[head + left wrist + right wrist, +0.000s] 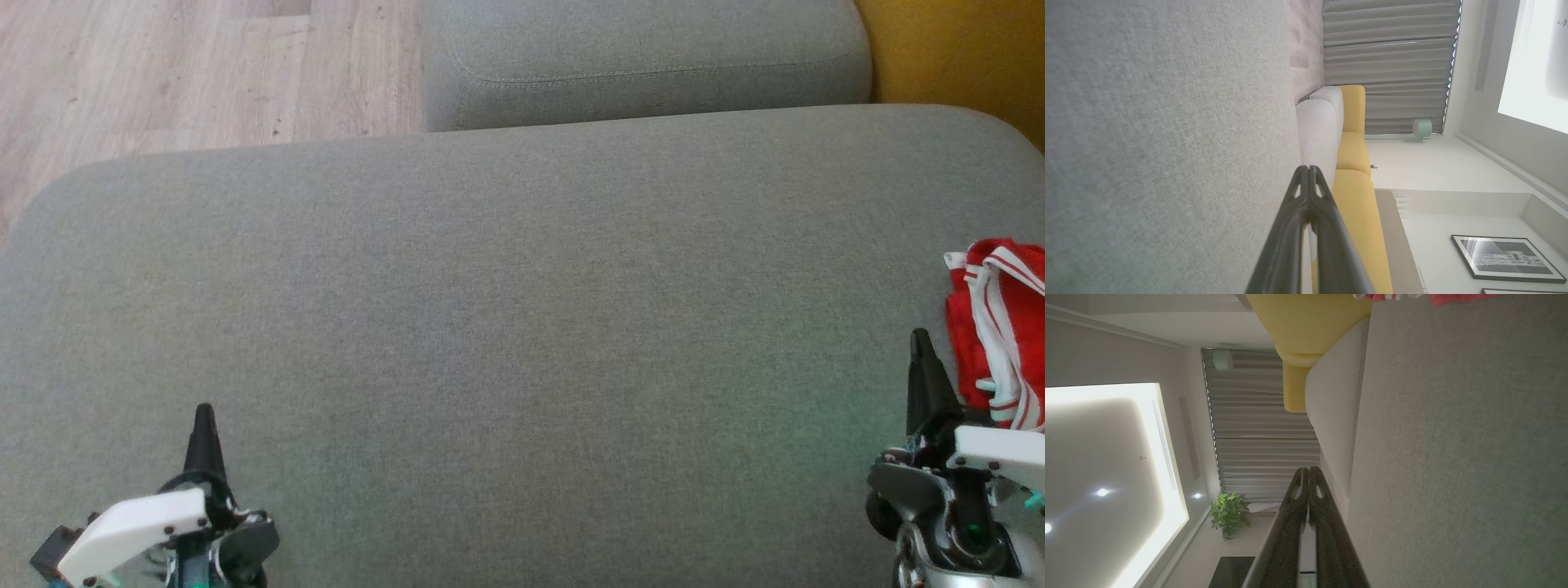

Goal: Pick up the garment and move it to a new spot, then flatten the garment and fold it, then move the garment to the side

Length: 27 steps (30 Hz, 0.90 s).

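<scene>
1. Left end effector (pixel 203 415): its two dark fingers are pressed together at the tips, clenched on nothing, and it hangs over the near left of the grey seat cushion (pixel 522 327)
2. Right end effector (pixel 921 341): it is clenched and empty in the same way, at the near right of the cushion; its wrist view shows no cloth between the fingers
3. Garment (pixel 1000 327): a red piece with white stripes lies on the cushion at the far right edge of the head view, just beside the right end effector. I cannot tell whether the two touch. The frame cuts the garment off, so its full outline is hidden
4. Progress, as a judgement: a compact bundle at the side with neither end effector holding it fits a folded garment set aside at the end of the job. It fits a bunched garment waiting to be picked up just as well. The visible part looks layered but rumpled, which settles neither
5. Farther out: a second grey cushion (pixel 645 57) lies beyond the seat, with yellow upholstery (pixel 963 49) at the far right and wooden floor (pixel 163 65) at the far left
</scene>
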Available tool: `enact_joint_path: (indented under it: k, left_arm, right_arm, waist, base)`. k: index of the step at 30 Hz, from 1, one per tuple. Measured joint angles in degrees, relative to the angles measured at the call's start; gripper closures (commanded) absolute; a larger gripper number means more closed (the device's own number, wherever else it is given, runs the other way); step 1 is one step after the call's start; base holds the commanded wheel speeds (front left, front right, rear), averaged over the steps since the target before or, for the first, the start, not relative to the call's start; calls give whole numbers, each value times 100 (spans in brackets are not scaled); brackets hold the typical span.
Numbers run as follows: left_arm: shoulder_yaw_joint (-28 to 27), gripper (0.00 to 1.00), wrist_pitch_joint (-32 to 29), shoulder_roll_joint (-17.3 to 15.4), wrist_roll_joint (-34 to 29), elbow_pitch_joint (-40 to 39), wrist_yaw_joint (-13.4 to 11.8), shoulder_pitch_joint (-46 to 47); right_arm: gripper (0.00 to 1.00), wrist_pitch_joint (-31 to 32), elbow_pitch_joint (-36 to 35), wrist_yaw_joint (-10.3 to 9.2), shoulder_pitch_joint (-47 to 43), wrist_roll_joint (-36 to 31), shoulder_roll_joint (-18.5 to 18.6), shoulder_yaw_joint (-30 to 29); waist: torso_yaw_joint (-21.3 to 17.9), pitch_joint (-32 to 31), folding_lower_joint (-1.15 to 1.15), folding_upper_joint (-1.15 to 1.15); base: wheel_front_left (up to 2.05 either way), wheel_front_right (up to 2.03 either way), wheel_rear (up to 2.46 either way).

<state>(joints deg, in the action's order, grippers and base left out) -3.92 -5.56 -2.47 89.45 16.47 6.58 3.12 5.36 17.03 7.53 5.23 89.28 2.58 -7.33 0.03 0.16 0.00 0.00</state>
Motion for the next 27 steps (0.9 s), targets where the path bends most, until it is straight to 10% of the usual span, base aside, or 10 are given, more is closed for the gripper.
enact_joint_path:
  k: [27]
  left_arm:
    - [-30, 100, -51, 1, 242, -29, 53, 21]
  right_arm:
    - [100, 79, -64, 0, -3, 248, 0, -34]
  waist:
    - [-4, 2, 0, 0]
  base:
    - [0, 0, 0]
